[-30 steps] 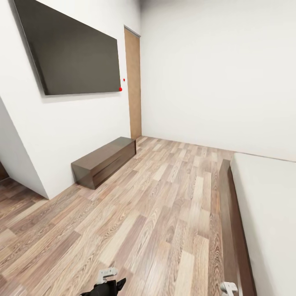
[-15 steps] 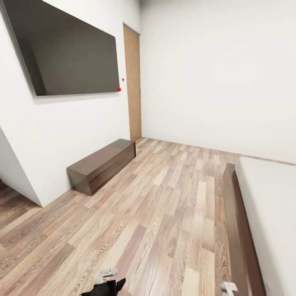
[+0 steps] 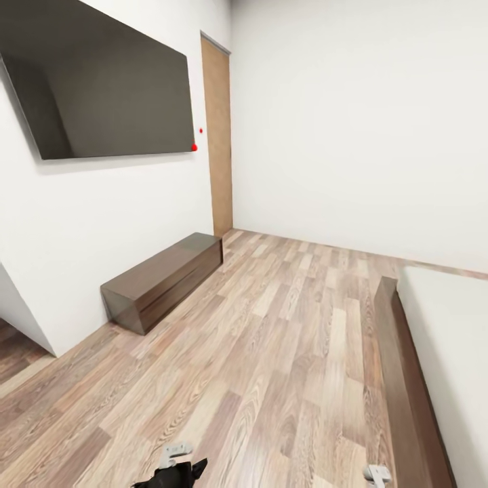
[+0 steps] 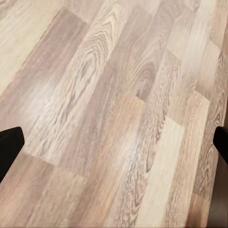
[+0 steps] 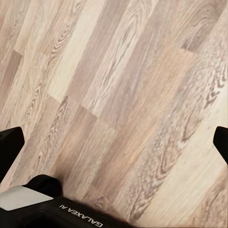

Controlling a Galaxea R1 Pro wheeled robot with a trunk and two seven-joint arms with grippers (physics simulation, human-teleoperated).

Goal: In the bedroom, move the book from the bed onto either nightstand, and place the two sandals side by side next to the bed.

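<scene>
Two arms low at the bottom edge of the head view, robot in transit across the bedroom. Head view: left gripper [image 3: 177,461] and right gripper [image 3: 377,474] barely peek in, both over bare wood floor [image 3: 271,352]. The bed [image 3: 434,366] runs along the right side, off-white mattress with dark frame edge; what shows of the mattress is bare. Long dark cabinet [image 3: 159,281] sits against the left wall under a wall TV [image 3: 102,88], door [image 3: 217,135] in the far corner.

Left wrist view: floor planks, dark fingertips [image 4: 9,149] at opposite edges, spread wide, nothing between them.

Right wrist view: same, fingertips [image 5: 10,142] far apart, released, holding nothing, part of the robot body low in frame.

Judgement: step in hand is driving to find the book, sandals and nightstand, none visible in these frames. Doing it well probably means turning right toward the bed, keeping the base off the frame edge, arms tucked until the targets come into sight
</scene>
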